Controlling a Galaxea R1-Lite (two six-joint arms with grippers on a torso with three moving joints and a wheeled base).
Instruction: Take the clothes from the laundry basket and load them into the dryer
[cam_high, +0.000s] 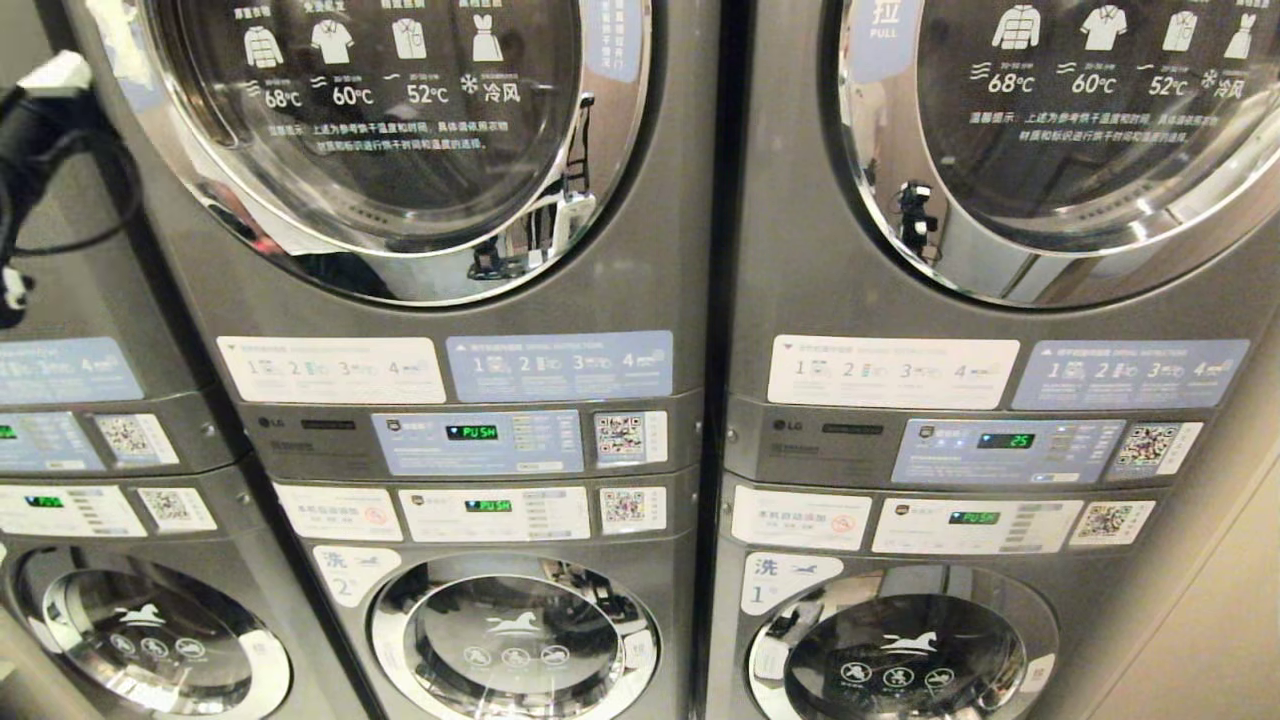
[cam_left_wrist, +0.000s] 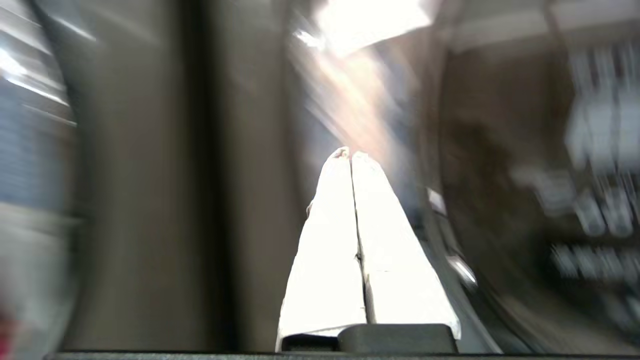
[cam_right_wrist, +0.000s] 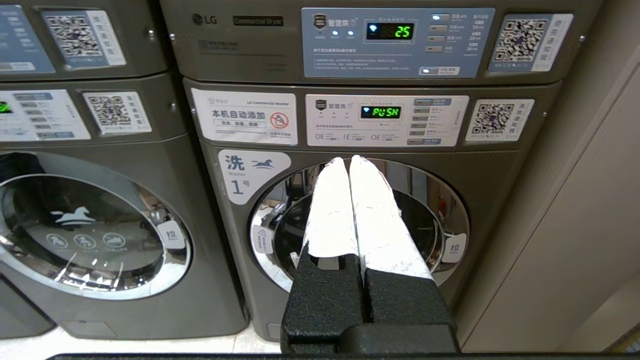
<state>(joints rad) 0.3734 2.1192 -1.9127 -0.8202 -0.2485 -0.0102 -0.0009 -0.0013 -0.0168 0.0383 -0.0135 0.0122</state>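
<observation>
Currently, the left gripper (cam_left_wrist: 350, 152) has its white fingers (cam_left_wrist: 330, 240) pressed together, holding nothing, close before a blurred grey machine front. The right gripper (cam_right_wrist: 349, 159) is likewise closed and empty, facing washer 1 (cam_right_wrist: 360, 240). Both upper dryer doors (cam_high: 400, 130) are closed. No clothes or basket are visible.

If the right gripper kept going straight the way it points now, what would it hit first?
Most likely the round glass door of washer number 1: the right gripper, jaws shut, aims at that door's upper part. How far off it is cannot be judged.
</observation>
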